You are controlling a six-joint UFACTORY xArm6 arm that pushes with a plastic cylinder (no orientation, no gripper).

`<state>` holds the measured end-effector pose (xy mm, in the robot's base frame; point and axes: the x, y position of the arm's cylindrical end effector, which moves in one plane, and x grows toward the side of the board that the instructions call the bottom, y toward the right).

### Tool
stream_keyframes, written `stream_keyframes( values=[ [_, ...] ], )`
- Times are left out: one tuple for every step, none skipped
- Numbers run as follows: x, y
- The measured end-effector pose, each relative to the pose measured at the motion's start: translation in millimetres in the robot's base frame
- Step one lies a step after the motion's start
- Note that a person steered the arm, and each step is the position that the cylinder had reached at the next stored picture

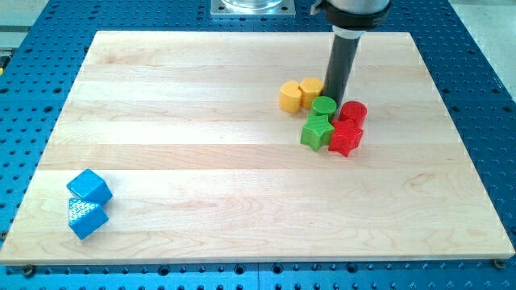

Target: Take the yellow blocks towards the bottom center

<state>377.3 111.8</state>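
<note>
Two yellow blocks sit side by side right of the board's middle, near the view's top: a rounded yellow block on the left and a second yellow block touching it on the right. My tip stands just right of the second yellow block, close against it, and just behind and right of the green cylinder.
A green star-like block, a red cylinder and a red star-like block cluster below and right of my tip. Two blue blocks lie at the board's bottom left. The wooden board sits on a blue perforated table.
</note>
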Motion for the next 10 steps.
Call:
stream_keyframes(
  values=[
    [-9, -13],
    [-44, -1],
    [-46, 21],
    [-62, 22],
    [-55, -34],
    [-36, -61],
    [-14, -62],
    [-16, -62],
    [-69, -62],
    [-76, -86]
  ],
)
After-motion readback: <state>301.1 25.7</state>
